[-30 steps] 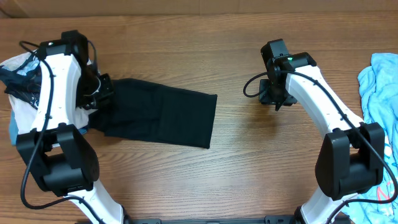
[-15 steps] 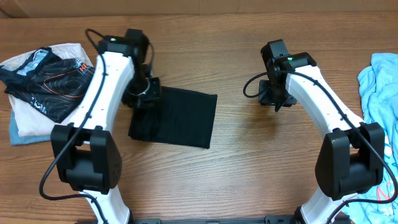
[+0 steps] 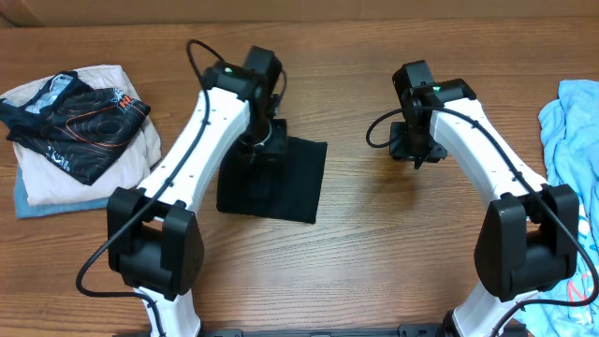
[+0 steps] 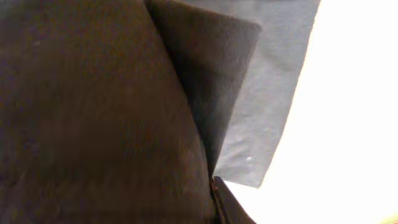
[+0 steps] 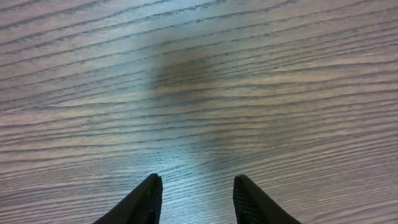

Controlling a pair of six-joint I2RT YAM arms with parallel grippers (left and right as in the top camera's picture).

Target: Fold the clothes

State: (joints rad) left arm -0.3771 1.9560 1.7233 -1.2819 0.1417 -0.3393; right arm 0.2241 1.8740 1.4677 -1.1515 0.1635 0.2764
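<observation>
The black T-shirt [image 3: 281, 187] is seen folded mid-tabletop [image 3: 374, 253], its 12 o'clock edge directly under the left pincer [image 3: 260, 150], whose grip cannot be told. The right pincer [image 3: 415, 154], spread and empty, is stationed well apart at the shirt's 3 o'clock; the left is nearer.

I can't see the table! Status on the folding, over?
Left tool on plain black soft T-shirt, grip unclear. Right tool open over wooden table. T-shirt folded to a rectangle. Orange-patterned black garment lies well aside.
</observation>
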